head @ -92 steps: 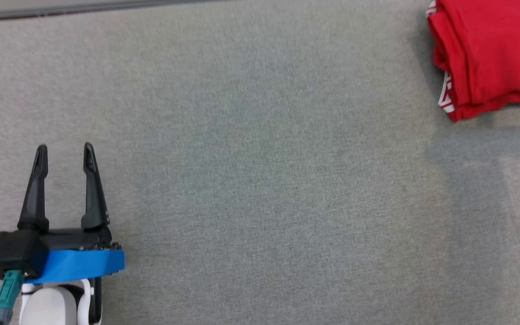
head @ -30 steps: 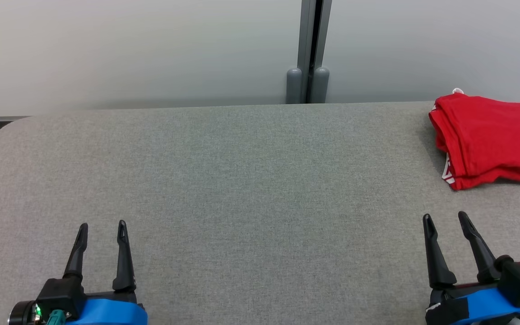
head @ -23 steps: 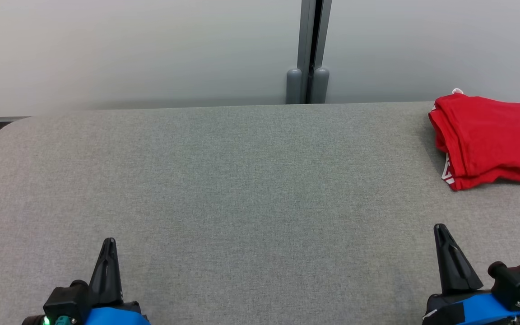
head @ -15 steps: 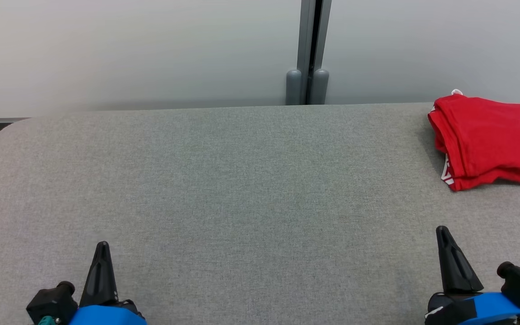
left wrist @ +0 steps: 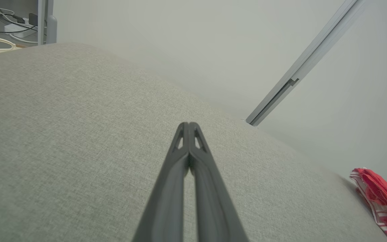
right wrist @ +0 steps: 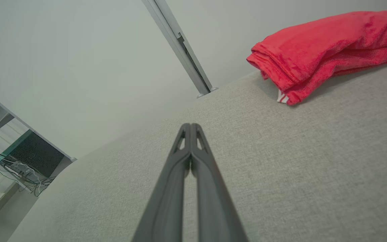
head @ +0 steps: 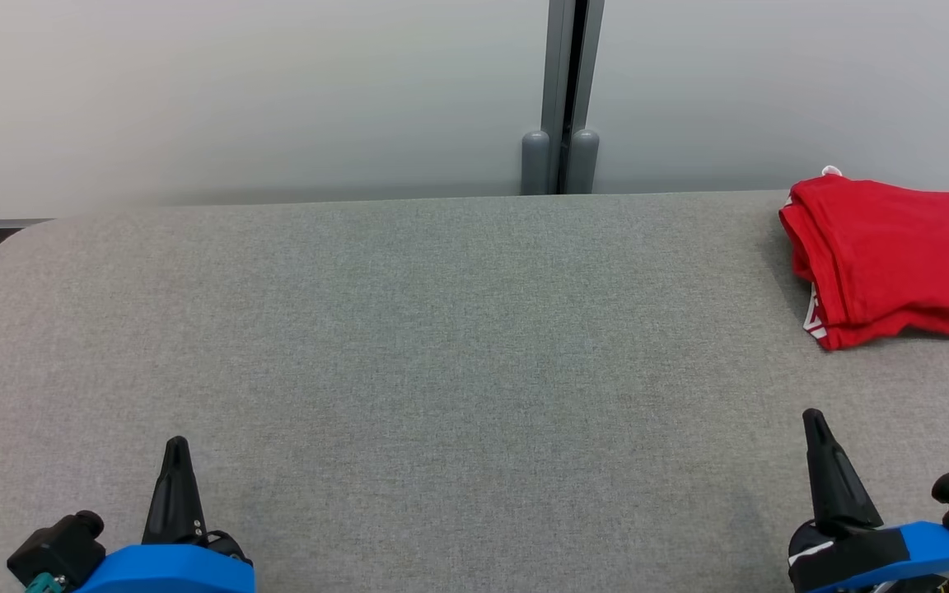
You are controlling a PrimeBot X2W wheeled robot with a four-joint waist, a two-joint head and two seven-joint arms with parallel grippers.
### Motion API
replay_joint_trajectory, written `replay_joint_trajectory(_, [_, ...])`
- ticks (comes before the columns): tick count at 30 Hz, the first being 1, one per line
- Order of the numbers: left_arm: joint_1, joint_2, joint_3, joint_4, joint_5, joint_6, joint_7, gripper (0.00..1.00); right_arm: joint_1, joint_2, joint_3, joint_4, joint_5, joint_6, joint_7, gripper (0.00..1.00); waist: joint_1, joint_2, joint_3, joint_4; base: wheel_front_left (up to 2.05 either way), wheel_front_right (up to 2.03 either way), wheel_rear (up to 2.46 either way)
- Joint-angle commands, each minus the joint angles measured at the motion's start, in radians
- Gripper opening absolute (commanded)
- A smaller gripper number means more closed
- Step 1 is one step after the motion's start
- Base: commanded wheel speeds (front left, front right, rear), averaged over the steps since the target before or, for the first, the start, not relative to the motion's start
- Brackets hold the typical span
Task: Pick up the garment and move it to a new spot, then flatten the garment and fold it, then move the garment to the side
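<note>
Red garment (head: 895, 255) lies folded in a neat stack at the far right of the grey fabric surface (head: 441, 346), close to its back edge, and runs off the right border of the head view. White striped trim peeks out at its front-left corner. The right gripper (head: 812, 422) sits at lower right with its fingers pressed together to a single point and nothing between them. It points up the view, and the garment lies ahead of it and a little to its right, well apart, with bare fabric between. In the right wrist view the closed fingers rise from bottom middle and the garment sits in the top right, folded edges toward the camera, clear of the fingers. The left gripper (head: 177, 449) is at lower left, also closed tight on nothing; its tip is held above the surface. The garment is on the opposite side of the surface from it, and in the left wrist view shows small at the lower right edge. Behind the surface is a pale wall (head: 236, 91) with a grey vertical post (head: 561, 82).
</note>
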Motion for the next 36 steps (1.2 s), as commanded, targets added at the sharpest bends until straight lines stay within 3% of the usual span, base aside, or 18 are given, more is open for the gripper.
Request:
replay_joint_trajectory(1, [-0.034,0.006,0.007,-0.016,-0.049,-0.004,0.009,0.00,-0.032,-0.011,-0.002,-0.007,0.052,0.000,0.006,0.00,0.0000,0.0000,-0.001,0.000,0.00,0.00,0.00])
replay_joint_trajectory(36, [-0.078,0.007,0.028,-0.016,-0.530,-0.019,0.127,0.00,-0.080,-0.018,-0.015,0.046,0.522,0.000,0.090,0.00,0.0000,0.0000,-0.016,-0.002,0.00,0.00,0.00])
